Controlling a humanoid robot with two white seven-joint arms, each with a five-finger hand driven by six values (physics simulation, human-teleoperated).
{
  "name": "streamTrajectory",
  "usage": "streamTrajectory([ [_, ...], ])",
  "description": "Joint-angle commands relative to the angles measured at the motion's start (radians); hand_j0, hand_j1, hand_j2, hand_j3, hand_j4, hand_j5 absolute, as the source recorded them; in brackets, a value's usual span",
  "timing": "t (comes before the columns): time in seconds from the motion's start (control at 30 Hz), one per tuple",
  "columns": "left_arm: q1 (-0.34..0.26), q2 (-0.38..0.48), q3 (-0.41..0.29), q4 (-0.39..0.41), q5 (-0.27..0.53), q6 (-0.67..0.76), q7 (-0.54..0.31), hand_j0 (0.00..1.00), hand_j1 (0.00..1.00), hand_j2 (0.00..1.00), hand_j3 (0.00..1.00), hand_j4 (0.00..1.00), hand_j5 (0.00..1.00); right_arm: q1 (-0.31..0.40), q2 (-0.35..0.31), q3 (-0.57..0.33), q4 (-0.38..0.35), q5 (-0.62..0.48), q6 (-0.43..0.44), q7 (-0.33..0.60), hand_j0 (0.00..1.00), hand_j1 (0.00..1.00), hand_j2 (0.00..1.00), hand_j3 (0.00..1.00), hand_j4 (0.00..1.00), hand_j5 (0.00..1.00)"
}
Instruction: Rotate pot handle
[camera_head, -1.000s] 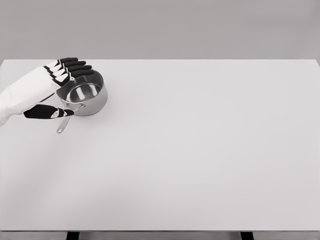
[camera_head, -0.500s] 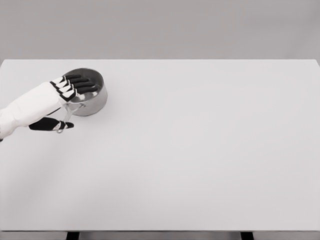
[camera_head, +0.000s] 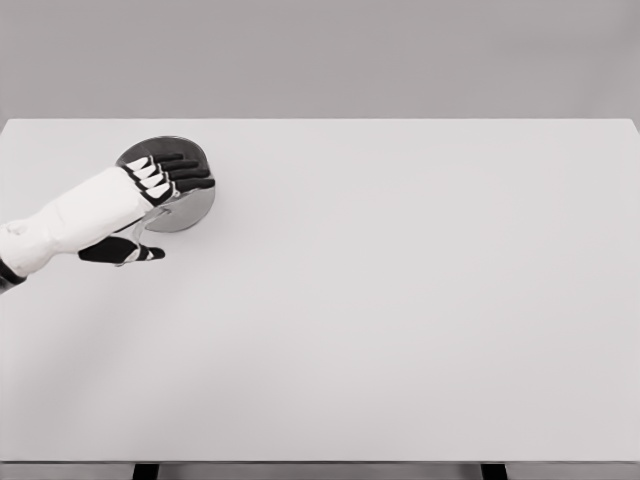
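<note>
Pot (camera_head: 185, 205) sits at the far left of the table (camera_head: 400, 300), near its back edge, and my left hand (camera_head: 150, 195) lies across its mouth, covering most of it. From what I see, the handle (camera_head: 137, 232) runs from the pot's near-left wall down toward me, its long axis angled to the lower left. The four fingers (camera_head: 185, 170) stretch flat over the rim, pointing right; the thumb (camera_head: 125, 252) reaches out just below the handle, so the handle lies between thumb and palm. The hand looks loosely spread, grasping nothing that I can make out. I judge the coming sweep depends on the thumb pressing the handle sideways. No right arm shows anywhere
</note>
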Motion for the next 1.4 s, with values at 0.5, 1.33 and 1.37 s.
streamTrajectory([
  [0.5, -0.199, -0.165, -0.175, 0.209, -0.208, 0.001, -0.13, 1.0, 1.0, 1.0, 1.0, 1.0, 1.0, 0.0, 0.0, 0.0, 0.0, 0.0, 0.0, 0.0, 1.0, 1.0, 1.0, 1.0, 1.0, 1.0],
  [1.33, -0.224, -0.096, -0.148, 0.29, -0.201, 0.001, -0.168, 1.0, 1.0, 1.0, 1.0, 1.0, 1.0, 0.0, 0.0, 0.0, 0.0, 0.0, 0.0, 0.0, 1.0, 1.0, 1.0, 1.0, 1.0, 1.0],
  [1.37, -0.222, -0.096, -0.142, 0.292, -0.201, 0.001, -0.168, 1.0, 1.0, 1.0, 1.0, 1.0, 1.0, 0.0, 0.0, 0.0, 0.0, 0.0, 0.0, 0.0, 1.0, 1.0, 1.0, 1.0, 1.0, 1.0],
])
